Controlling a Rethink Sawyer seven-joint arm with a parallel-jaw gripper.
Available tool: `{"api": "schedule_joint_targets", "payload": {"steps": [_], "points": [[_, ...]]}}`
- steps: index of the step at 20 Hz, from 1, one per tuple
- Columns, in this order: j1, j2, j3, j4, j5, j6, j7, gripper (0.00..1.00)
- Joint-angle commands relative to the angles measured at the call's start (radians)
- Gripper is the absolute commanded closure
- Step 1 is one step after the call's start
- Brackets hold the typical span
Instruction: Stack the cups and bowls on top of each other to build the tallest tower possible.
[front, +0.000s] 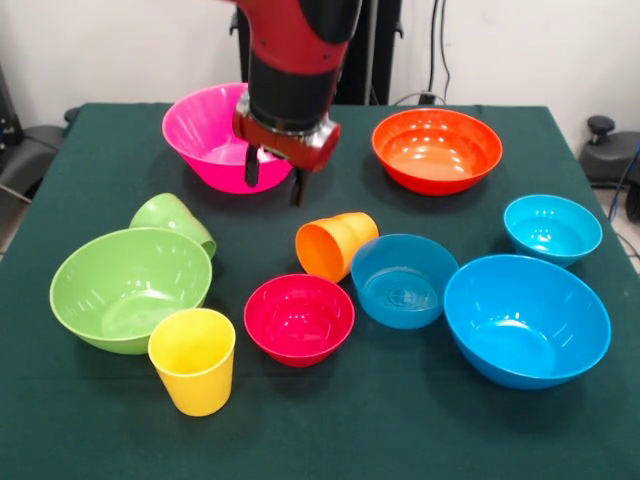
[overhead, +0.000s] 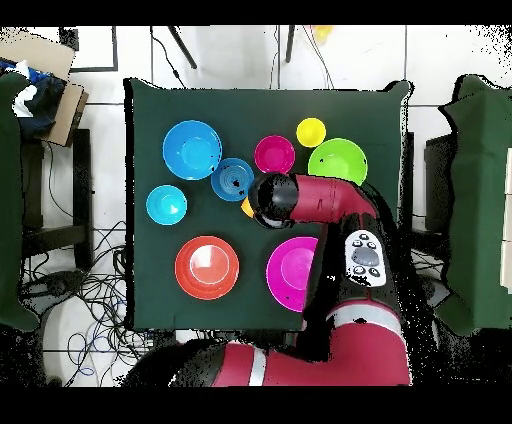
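Observation:
My gripper (front: 275, 178) hangs open and empty in front of the large pink bowl (front: 210, 135), just behind the orange cup (front: 335, 245), which lies on its side. The yellow cup (front: 193, 360) stands upright at the front left. Tipped over, the green cup (front: 172, 220) leans on the light green bowl (front: 130, 288). The red bowl (front: 299, 318), a mid-sized blue bowl (front: 403, 280), a large blue bowl (front: 527, 318), a small cyan bowl (front: 552, 228) and the orange bowl (front: 437, 150) all sit unstacked. Overhead, the arm (overhead: 300, 200) hides the gripper and green cup.
All the things rest on a dark green table (front: 420, 430). Overhead, other green-covered tables stand on both sides of the table, and cables (overhead: 90, 290) lie on the floor beside it.

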Motion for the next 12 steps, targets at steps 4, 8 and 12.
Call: {"api": "schedule_joint_targets", "payload": {"steps": [4, 8, 12], "points": [[-0.047, -0.085, 0.069, 0.066, -0.031, 0.132, -0.112, 0.00], [-0.104, 0.045, 0.088, -0.095, -0.062, 0.137, -0.162, 0.00], [-0.107, 0.117, 0.092, -0.142, -0.091, 0.068, -0.138, 0.00]]}}
